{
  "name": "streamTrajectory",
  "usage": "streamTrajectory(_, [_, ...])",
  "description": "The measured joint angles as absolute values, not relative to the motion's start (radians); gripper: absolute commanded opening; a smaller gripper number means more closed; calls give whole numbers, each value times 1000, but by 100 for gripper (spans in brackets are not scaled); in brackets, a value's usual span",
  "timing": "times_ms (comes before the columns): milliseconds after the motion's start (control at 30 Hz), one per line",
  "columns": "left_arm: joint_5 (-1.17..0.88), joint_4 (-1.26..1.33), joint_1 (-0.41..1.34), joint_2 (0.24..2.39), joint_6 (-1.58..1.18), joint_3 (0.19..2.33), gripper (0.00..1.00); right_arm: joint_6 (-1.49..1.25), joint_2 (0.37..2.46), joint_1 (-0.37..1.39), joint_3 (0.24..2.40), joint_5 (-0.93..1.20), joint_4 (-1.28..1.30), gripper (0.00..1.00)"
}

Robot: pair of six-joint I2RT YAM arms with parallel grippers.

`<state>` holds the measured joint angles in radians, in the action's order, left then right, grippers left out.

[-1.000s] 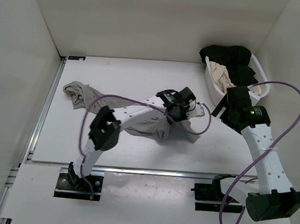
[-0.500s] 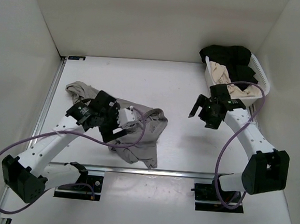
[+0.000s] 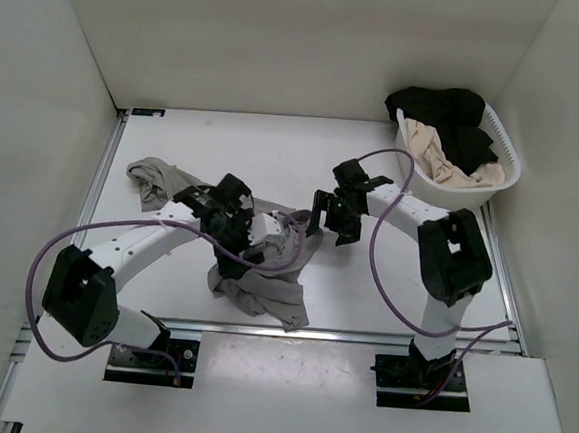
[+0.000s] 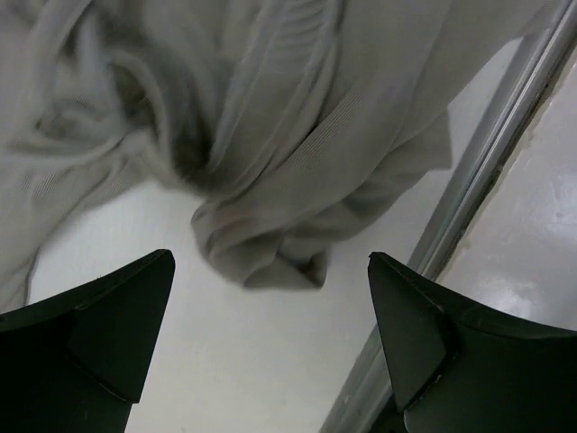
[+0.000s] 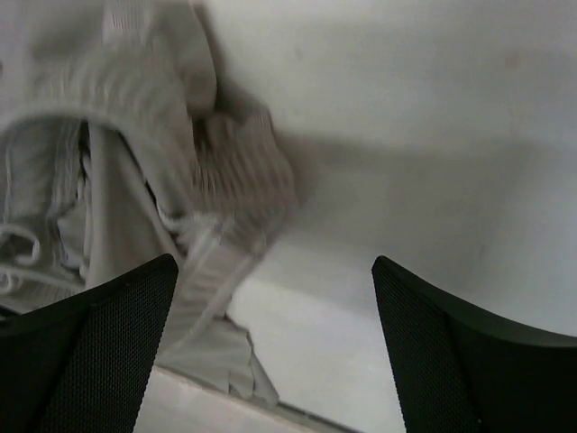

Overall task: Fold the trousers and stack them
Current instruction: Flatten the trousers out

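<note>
From above, shows the trousers [image 3: 263, 297] crumpled left of centre on the worktop [image 3: 275, 145], middle hidden under the left gripper [image 3: 235, 244]; right gripper [image 3: 324, 217] at their right edge. Cannot tell either grip from here. Left wrist: spread wide, empty, above bunched fabric. Right wrist: likewise splayed, holding nothing, over a blurred ribbed waistband.

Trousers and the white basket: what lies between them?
In the top view, only the right gripper and its arm lie between the trousers and the basket; the table beneath is bare.
</note>
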<state>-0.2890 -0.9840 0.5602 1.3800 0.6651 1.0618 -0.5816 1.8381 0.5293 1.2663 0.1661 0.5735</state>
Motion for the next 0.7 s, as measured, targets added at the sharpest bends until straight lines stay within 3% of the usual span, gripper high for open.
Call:
streamTrajectory(67, [-301,-953,618,1411,665,1037,100,-582,1900,529,1311,167,559,55])
streamTrajectory(100, [-303,-932,656,1414,666,1005,100,-582,1934,528,1337,166,560,28])
streamTrajectory(133, [-303,-922,681,1415,666,974,100,-579,1960,529,1358,165,556,18])
streamTrajectory(200, [-299,-890,724,1414,664,888,77,-595,1997,527,1381,152,550,0])
streamTrajectory(300, [-264,-862,729,1418,646,787,14,-619,2006,513,1380,130,567,0])
streamTrajectory(500, [-227,-816,712,1419,627,767,14,-653,1898,358,1287,21,601,0])
streamTrajectory(700, [-217,-825,551,1386,627,849,14,-575,1769,167,1304,-114,758,0])
